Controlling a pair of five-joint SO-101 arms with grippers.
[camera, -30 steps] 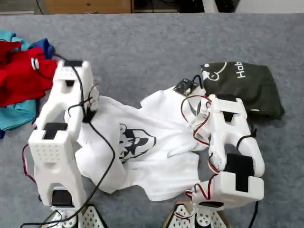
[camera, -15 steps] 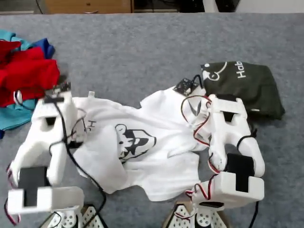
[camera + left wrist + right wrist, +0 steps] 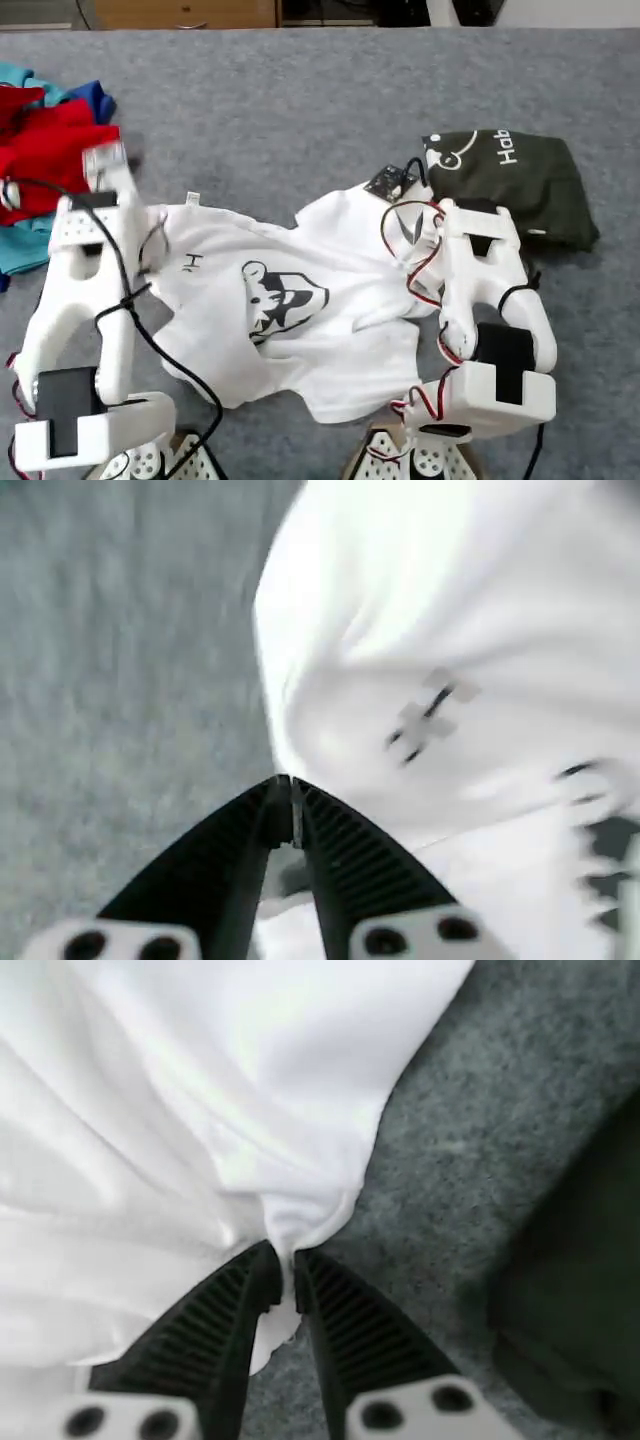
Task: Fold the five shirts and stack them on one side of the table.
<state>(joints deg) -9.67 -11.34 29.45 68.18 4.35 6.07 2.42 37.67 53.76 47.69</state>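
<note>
A white shirt [image 3: 300, 320] with a dark bear print lies crumpled and spread across the middle of the table. The left arm [image 3: 85, 260] stands at the shirt's left edge. Its gripper [image 3: 285, 792] is shut on the white shirt's edge [image 3: 400, 680], with grey table beside it. The right arm [image 3: 480, 270] stands over the shirt's right side. There my right gripper [image 3: 285, 1255] is shut on a bunched fold of the white shirt [image 3: 200, 1110]. A folded dark green shirt [image 3: 515, 180] lies at the right. Red [image 3: 50, 160], teal [image 3: 35, 245] and blue [image 3: 95, 98] shirts are heaped at the far left.
The grey carpeted table top [image 3: 300, 110] is bare across the back. The dark green shirt [image 3: 570, 1290] lies close beside my right gripper. A wooden cabinet [image 3: 180, 12] stands past the table's far edge.
The left arm has swung left and back towards the table's front, drawing the white shirt's left side outward and flatter. The right arm has stayed still.
</note>
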